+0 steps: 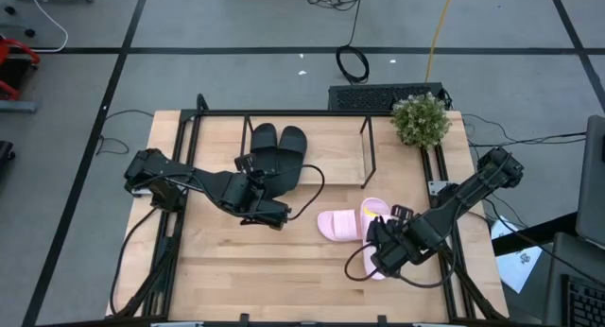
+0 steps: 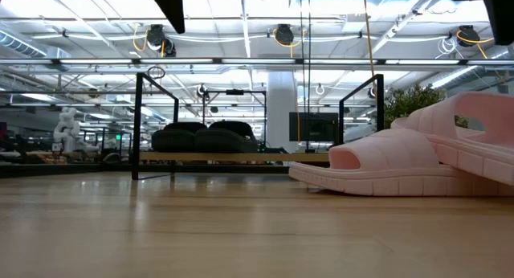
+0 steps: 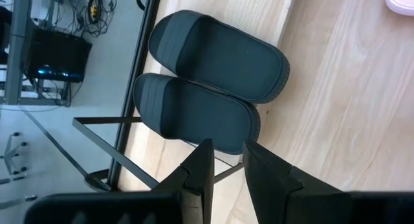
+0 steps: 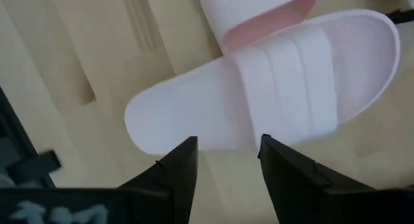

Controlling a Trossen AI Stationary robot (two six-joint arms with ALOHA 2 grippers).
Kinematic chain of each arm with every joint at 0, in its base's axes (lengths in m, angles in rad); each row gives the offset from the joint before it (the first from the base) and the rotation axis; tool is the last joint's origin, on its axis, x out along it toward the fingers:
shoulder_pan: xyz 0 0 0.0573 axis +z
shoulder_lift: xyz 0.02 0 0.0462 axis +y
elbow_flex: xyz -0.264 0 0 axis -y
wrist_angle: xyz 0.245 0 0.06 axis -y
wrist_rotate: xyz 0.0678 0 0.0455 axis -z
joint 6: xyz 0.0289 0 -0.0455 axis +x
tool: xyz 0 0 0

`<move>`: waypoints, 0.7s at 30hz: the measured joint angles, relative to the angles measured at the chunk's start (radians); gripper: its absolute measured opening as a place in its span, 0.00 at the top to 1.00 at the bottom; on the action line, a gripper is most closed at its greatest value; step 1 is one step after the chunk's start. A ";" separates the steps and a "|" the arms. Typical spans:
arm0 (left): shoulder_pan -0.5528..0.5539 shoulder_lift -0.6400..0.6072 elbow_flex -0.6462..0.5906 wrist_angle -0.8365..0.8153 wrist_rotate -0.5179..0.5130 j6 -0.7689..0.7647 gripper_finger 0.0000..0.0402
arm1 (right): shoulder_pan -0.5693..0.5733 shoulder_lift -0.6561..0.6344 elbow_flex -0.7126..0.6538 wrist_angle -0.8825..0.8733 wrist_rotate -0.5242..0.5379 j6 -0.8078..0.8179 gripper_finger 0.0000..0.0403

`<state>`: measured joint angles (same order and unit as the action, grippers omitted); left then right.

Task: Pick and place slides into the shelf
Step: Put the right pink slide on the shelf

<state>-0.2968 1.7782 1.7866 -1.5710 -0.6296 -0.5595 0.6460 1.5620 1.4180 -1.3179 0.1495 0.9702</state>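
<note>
Nearest me, right gripper (image 4: 223,162) hovers over the pink slides (image 1: 352,223) on the table (image 1: 284,280), fingers apart, empty. Left gripper (image 3: 228,169), fingers slightly parted, empty, sits by the black slides (image 1: 277,153) resting on the shelf (image 1: 369,152) beyond.

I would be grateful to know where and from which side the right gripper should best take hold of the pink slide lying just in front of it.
Probably the side edge of the sole beside the wide strap. The pink slide lies tilted, leaning on the other pink slide, so its near edge faces the right gripper, whose fingers are open. Coming straight in from that side looks simplest.
</note>
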 joint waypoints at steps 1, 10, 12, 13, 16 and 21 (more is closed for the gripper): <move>0.000 0.000 0.000 0.000 0.000 0.001 0.79 | 0.000 0.000 -0.003 0.007 0.007 0.004 0.62; 0.000 0.000 0.000 0.000 -0.001 0.032 0.79 | 0.004 0.000 -0.044 0.028 0.033 0.020 0.62; 0.000 0.000 0.000 0.000 -0.004 0.032 0.79 | 0.004 0.000 -0.053 0.031 0.035 0.016 0.62; 0.000 0.000 0.000 0.000 -0.005 0.032 0.79 | 0.004 0.000 -0.060 0.036 0.035 0.015 0.62; 0.000 0.000 0.000 0.000 -0.008 0.032 0.79 | 0.004 0.000 -0.085 0.063 0.033 0.014 0.62; 0.000 0.000 0.000 0.000 -0.010 0.032 0.79 | 0.004 0.000 -0.118 0.087 0.034 0.009 0.62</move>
<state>-0.2970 1.7782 1.7866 -1.5711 -0.6392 -0.5278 0.6502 1.5620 1.2999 -1.2305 0.1837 0.9791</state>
